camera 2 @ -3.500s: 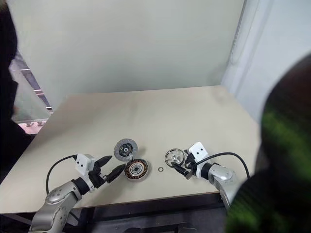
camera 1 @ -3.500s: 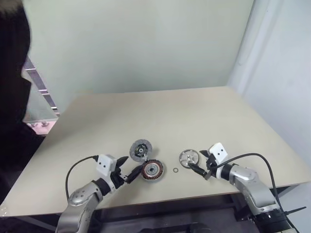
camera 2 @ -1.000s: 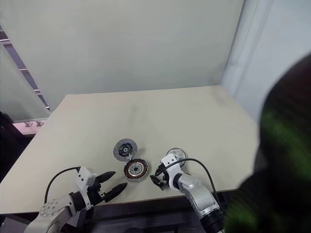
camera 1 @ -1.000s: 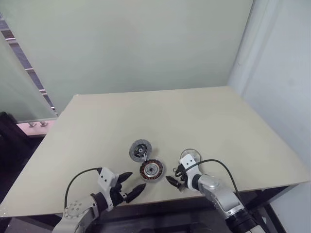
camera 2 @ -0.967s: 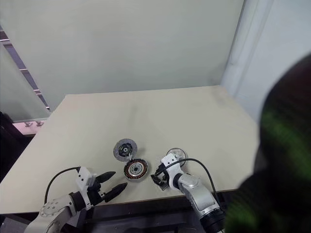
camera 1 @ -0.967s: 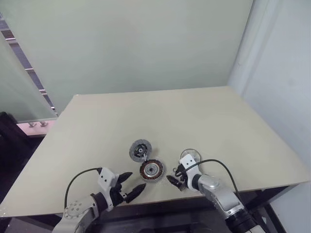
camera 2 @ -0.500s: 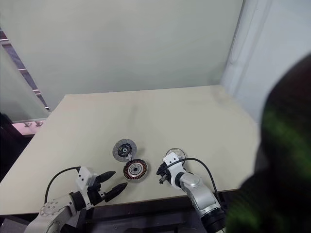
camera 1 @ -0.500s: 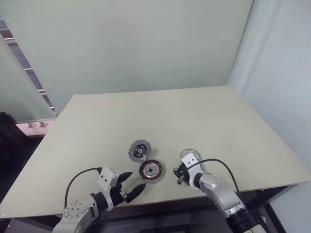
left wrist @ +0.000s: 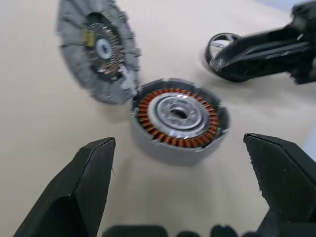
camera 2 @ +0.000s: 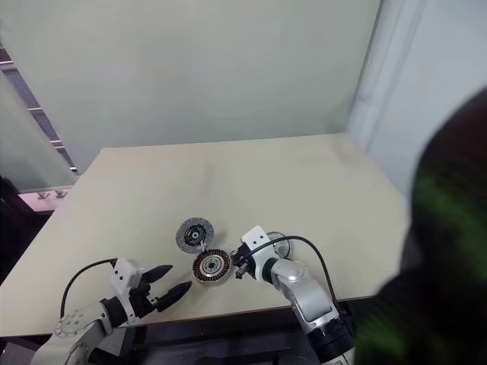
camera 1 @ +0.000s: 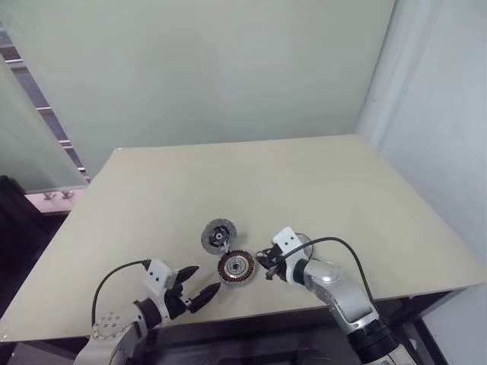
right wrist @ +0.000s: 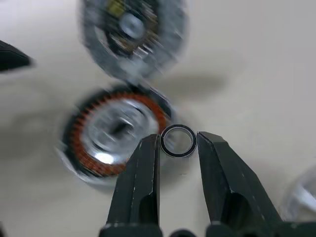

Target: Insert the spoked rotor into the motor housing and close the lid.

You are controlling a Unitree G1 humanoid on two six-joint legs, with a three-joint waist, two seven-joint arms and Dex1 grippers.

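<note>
Your right claw [right wrist: 178, 148] pinches the thin ring [right wrist: 178, 140] beside the motor housing [camera 1: 237, 267] — left claw [camera 1: 197, 288] gapes near the surface [camera 1: 304, 182] edge.

Right gripper [right wrist: 178, 144] jaws pinch a thin ring [right wrist: 178, 140], just beside the motor housing [right wrist: 116, 137]; the lid [right wrist: 133, 34] beyond it.

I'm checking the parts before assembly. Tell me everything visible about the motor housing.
The motor housing is a small round puck with a grey outer wall, a ring of copper-orange windings and a shiny silvery centre with a dark middle hole. It lies flat, open side up, on the beige table near its front edge. The dark grey lid sits just behind it, close to or touching its rim. Nothing is inserted in it. The left end effector stands open in front of it.
</note>
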